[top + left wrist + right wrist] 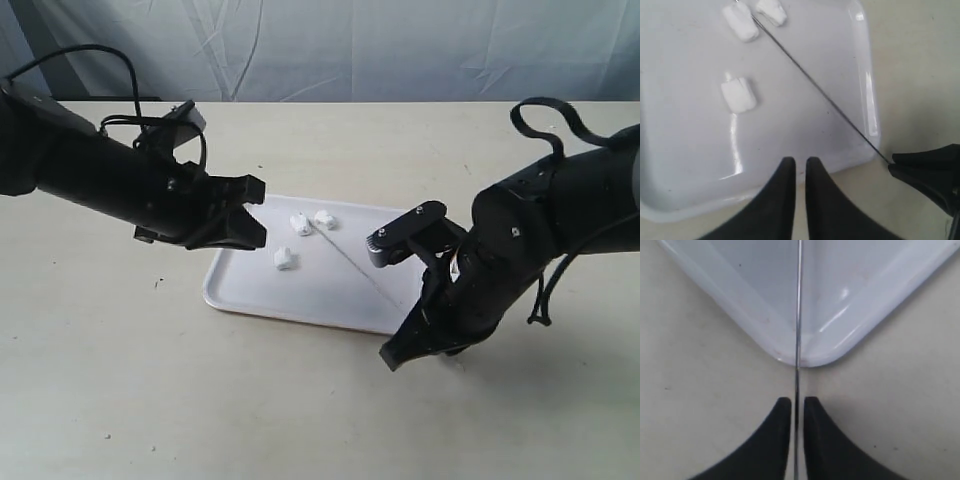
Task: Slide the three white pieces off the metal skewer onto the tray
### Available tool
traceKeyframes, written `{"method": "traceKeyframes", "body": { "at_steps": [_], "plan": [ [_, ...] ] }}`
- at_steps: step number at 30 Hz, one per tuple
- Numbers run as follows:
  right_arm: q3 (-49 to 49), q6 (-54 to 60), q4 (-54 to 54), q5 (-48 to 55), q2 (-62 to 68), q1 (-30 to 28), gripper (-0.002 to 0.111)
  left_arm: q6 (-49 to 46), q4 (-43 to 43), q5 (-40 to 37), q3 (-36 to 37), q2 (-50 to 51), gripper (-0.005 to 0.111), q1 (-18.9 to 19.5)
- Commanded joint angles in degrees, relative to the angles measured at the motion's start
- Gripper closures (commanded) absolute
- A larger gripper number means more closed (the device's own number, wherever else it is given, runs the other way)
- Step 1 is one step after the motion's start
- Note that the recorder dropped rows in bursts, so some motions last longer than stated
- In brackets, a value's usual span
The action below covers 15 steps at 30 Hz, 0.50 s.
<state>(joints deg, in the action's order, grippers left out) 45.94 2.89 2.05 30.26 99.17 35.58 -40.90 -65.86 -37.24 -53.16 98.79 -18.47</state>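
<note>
The three small, white, rounded marshmallow-like pieces all lie on the floor of the flat, glossy white rectangular tray, toward the end away from your right arm. Two of them, one piece and its neighbour, sit either side of the far tip of the thin grey metal skewer, just beside it. You cannot tell whether either touches the rod. The third piece lies alone, apart from the skewer. The skewer runs diagonally across the tray and out over a rounded corner. There your right pincer is slightly open at its near end, just off the rim and above the pale desk. Your left pincer is closed to a sliver and grips nothing, hovering at the tray's edge.
</note>
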Motion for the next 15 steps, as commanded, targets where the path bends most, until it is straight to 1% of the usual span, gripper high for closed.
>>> {"method": "traceKeyframes", "body": {
  "at_steps": [1, 2, 3, 4, 6, 8, 10, 11, 15],
  "plan": [
    [0.05, 0.14, -0.23, -1.02, 0.81, -0.26, 0.070, 0.22, 1.33, 6.75, 2.87, -4.09, 0.107, 0.05],
    [0.05, 0.14, -0.11, -1.39, 0.81, -0.26, 0.065, -0.01, 1.61, 7.60, 3.35, -4.78, 0.107, 0.05],
    [0.05, 0.14, 0.00, -1.62, 0.81, -0.26, 0.063, -0.03, 1.71, 8.21, 4.17, -5.64, 0.107, 0.05],
    [0.05, 0.03, -0.01, -1.94, 0.69, -0.26, 0.064, -0.11, 2.32, 8.77, 4.90, -6.52, 0.107, 0.05],
    [0.05, 0.02, -0.01, -2.22, -0.33, -0.26, 0.071, -0.11, 4.96, 9.66, 6.15, -8.28, 0.107, 0.05],
    [0.05, 0.02, -0.01, -2.36, -2.32, -0.26, 0.082, -0.11, 7.29, 11.27, 7.83, -10.65, 0.107, 0.05],
    [0.05, 0.02, -0.01, -2.60, -4.88, -0.26, 0.088, -0.11, 7.43, 15.71, 10.53, -13.63, 0.107, 0.05],
    [0.05, 0.02, -0.01, -2.60, -6.51, -0.26, 0.090, -0.11, 7.43, 17.61, 11.71, -14.98, 0.107, 0.05],
    [0.05, 0.02, -0.25, -3.71, -13.78, -0.26, 0.089, -0.11, 8.93, 24.41, 17.14, -22.11, 0.107, 0.05]
  ]
}}
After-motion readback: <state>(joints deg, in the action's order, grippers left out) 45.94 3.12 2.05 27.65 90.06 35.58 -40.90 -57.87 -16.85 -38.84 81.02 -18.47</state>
